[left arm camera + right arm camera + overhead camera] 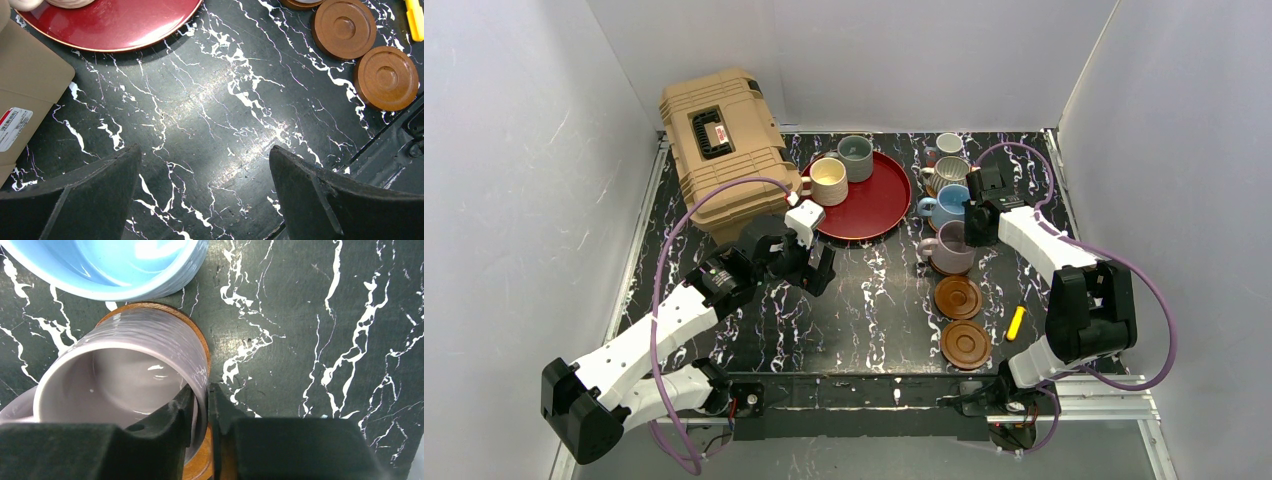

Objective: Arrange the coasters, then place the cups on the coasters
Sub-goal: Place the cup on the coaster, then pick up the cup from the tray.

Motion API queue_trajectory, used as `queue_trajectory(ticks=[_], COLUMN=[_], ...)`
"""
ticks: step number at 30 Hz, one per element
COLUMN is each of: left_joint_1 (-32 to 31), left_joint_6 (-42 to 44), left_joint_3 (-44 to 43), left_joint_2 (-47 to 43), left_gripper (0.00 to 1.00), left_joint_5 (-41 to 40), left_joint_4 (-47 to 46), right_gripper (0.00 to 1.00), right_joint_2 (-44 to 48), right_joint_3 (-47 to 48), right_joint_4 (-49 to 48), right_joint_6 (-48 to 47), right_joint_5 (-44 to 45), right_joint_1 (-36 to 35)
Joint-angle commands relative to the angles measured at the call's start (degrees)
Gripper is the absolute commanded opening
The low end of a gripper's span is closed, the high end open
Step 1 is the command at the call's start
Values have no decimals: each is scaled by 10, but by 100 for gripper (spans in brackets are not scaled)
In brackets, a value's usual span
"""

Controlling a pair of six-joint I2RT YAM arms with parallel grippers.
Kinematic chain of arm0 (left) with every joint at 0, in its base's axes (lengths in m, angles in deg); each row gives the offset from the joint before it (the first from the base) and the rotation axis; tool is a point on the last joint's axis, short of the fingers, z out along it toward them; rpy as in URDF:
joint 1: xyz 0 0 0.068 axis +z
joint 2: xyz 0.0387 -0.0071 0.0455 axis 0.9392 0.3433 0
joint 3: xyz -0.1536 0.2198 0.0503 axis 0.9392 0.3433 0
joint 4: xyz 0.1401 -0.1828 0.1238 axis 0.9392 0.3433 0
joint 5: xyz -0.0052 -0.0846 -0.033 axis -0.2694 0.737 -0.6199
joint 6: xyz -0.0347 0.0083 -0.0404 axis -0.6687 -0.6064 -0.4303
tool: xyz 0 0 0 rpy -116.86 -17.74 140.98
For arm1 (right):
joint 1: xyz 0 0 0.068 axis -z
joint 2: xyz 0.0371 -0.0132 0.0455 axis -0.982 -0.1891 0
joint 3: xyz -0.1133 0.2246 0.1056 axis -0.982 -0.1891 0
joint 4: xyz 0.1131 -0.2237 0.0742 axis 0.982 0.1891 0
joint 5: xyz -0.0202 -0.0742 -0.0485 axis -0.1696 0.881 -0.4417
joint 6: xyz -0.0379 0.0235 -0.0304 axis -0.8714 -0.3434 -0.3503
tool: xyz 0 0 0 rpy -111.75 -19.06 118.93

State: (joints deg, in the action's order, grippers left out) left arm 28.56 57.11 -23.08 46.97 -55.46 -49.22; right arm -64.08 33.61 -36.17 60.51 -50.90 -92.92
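A lilac mug (949,246) stands on a brown coaster (199,467) toward the right of a black, white-veined table (874,300); the mug is glossy, its handle points toward the middle of the table, and the coaster's wooden rim shows around its base. Behind it, in one file toward the back wall, stand a blue mug (946,205), a grey mug (947,172) and a white mug (949,145); in front of it lie two bare coasters (958,297), dark brown wood turned in rings, just beside each other, with a yellow stick (1016,322) near them. A cream mug (828,180) and a green mug (856,157) sit close together on a red tray (874,210), next to a tan case (719,165).

The right gripper (201,395) is clamped on the lilac mug's wall, one finger inside and one outside; only the right wrist view shows this, since from above the wrist hides the fingers. The left gripper (205,155) hangs over bare table with its fingers wide apart and nothing between them.

The left wrist view shows the round boss at each bare coaster's centre, and a white and red label (12,127) on the case; its print is too small to read. From above, another red and white mark sits by the case's handle, also unreadable.
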Motion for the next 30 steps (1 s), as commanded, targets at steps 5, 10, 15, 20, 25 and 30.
queue_trajectory(ticks=[5,10,15,20,25,30], left_joint_1=[1,2,1,1,2,5], left_joint_6=[6,5,5,-5,-26,-1], left_joint_3=[-25,-25,-25,-50,-140,-267], left_joint_2=[-1,-1,-4,8,70,187], left_gripper=[98,98,98,98,98,98], left_joint_5=[1,1,1,-1,4,-27], left_joint_4=[6,6,5,-6,14,78], right_gripper=[36,47,58,71,80,85], right_joint_2=[10,16,40,85,141,188], right_joint_3=[5,13,28,38,53,67], right_joint_4=[-31,-19,9,45,75,99], right_joint_6=[0,1,11,31,32,29], right_joint_5=[7,10,16,11,1,-2], right_joint_1=[3,3,3,3,3,3])
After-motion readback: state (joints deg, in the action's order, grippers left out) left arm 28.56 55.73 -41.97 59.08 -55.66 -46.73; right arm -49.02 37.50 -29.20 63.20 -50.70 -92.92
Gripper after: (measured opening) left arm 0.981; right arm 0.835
